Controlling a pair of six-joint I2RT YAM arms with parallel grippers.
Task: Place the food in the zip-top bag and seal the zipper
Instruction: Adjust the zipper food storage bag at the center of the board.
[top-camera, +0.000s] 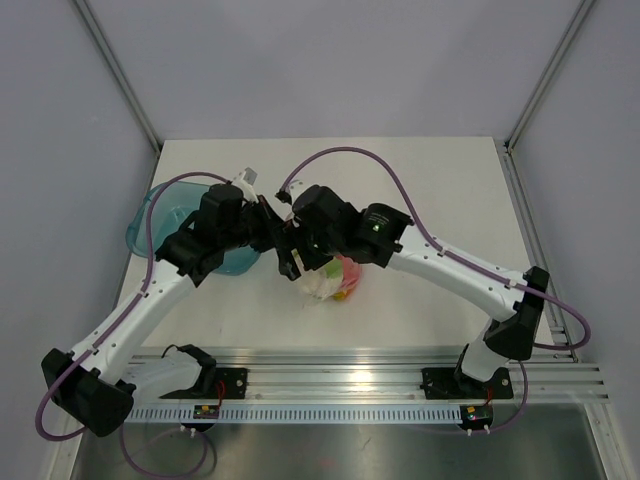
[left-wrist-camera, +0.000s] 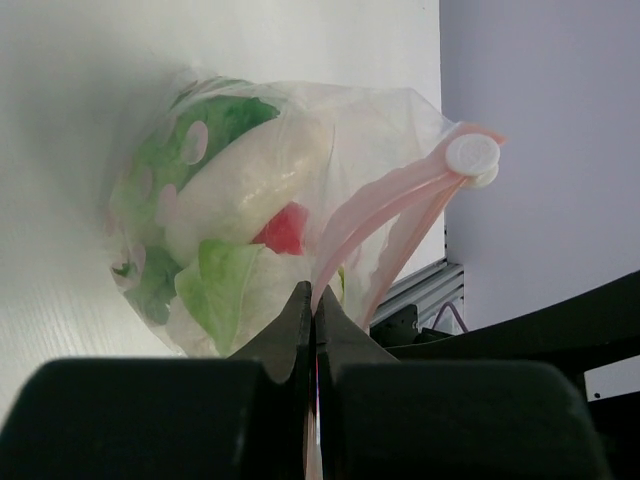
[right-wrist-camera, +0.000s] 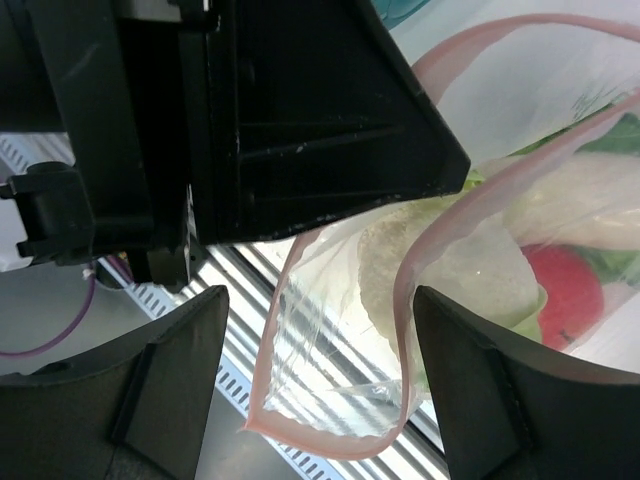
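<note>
The clear zip-top bag (top-camera: 322, 285) hangs from my left gripper above the table in front of both grippers, with the food (top-camera: 348, 274) inside it. In the left wrist view the bag (left-wrist-camera: 370, 125) holds green leafy pieces (left-wrist-camera: 222, 292), a cream piece (left-wrist-camera: 250, 190) and a red piece (left-wrist-camera: 283, 230). My left gripper (left-wrist-camera: 313, 297) is shut on the pink zipper (left-wrist-camera: 365, 208), whose white slider (left-wrist-camera: 472, 157) sits at the far end. My right gripper (right-wrist-camera: 320, 370) is open, its fingers on either side of the open zipper loop (right-wrist-camera: 412, 285), not touching it. Cream (right-wrist-camera: 450, 260) and red food (right-wrist-camera: 565, 290) show through the bag.
The teal translucent bowl (top-camera: 158, 222) stands at the left, behind my left arm. The two wrists (top-camera: 285, 235) are close together above the bag. The metal rail (top-camera: 330, 385) runs along the near table edge. The left gripper's black body (right-wrist-camera: 280, 110) fills the top of the right wrist view.
</note>
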